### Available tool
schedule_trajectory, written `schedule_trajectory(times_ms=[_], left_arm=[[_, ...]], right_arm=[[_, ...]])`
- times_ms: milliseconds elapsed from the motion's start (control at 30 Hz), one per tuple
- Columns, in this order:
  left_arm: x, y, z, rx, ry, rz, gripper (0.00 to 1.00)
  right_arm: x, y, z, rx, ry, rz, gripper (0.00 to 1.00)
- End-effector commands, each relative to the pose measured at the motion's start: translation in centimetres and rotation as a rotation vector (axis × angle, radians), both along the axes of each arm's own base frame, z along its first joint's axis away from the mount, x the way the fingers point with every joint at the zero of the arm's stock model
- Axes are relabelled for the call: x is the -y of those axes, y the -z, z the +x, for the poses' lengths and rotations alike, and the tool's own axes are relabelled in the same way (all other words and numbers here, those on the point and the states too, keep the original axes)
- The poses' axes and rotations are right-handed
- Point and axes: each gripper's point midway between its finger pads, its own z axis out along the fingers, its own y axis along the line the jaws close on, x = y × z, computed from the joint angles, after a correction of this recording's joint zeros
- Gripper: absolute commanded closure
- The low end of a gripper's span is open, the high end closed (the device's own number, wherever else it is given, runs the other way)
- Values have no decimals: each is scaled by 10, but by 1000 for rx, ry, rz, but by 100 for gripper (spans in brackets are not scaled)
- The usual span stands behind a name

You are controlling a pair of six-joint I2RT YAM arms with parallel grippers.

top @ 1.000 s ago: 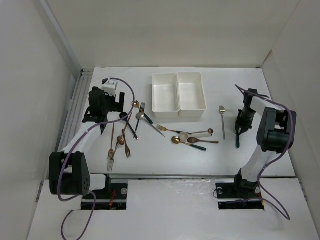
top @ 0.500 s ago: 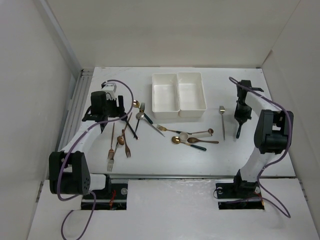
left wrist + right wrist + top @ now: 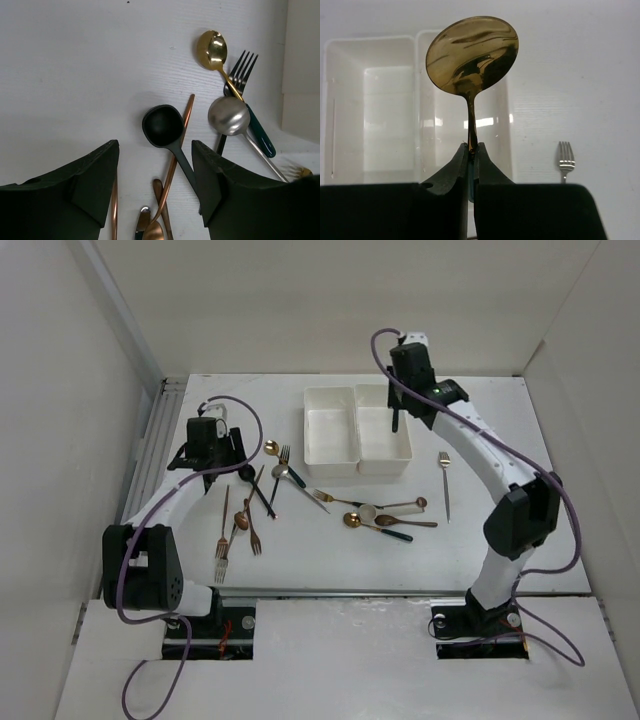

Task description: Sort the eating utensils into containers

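My right gripper [image 3: 396, 412] hangs above the right white bin [image 3: 385, 465]. It is shut [image 3: 472, 146] on the dark handle of a gold spoon [image 3: 472, 52], whose bowl points away over the right bin [image 3: 440, 130]. The left bin [image 3: 332, 468] beside it, also in the right wrist view [image 3: 370, 100], looks empty. My left gripper [image 3: 224, 454] is open [image 3: 155, 150] low over a black spoon [image 3: 162, 125] and copper handles [image 3: 172, 165]. A gold spoon [image 3: 212, 49], a silver spoon [image 3: 228, 116] and a fork [image 3: 241, 72] lie beyond it.
Several forks and spoons lie scattered left of centre [image 3: 240, 520] and in front of the bins [image 3: 385, 520]. A silver fork [image 3: 445, 480] lies alone to the right of the bins, seen also in the right wrist view [image 3: 565, 160]. White walls enclose the table.
My right arm has lifted the spoon off the table's right side and swung it up and left over the right bin. My left gripper has shifted slightly over the left pile.
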Motion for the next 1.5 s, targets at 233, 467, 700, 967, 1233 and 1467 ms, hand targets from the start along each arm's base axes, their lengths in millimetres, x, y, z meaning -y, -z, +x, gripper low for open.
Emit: schedule_trajectory(times_ms=[233, 467, 700, 967, 1233, 1467], left_arm=[[12, -8, 3, -20, 34, -53, 44], [22, 5, 4, -86, 89, -77, 45], [69, 49, -23, -361, 232, -120, 61], [81, 58, -35, -438, 180, -64, 66], [65, 40, -35, -436, 108, 15, 66], [54, 31, -37, -421, 3, 33, 54]], right_arm=[[-43, 101, 39, -165, -109, -19, 100], [-47, 115, 32, -243, -139, 9, 46], [-32, 51, 11, -154, -75, 64, 25], [-12, 28, -29, -144, -44, 79, 25], [-8, 21, -44, -135, -34, 114, 25], [-12, 23, -40, -139, -36, 126, 25]])
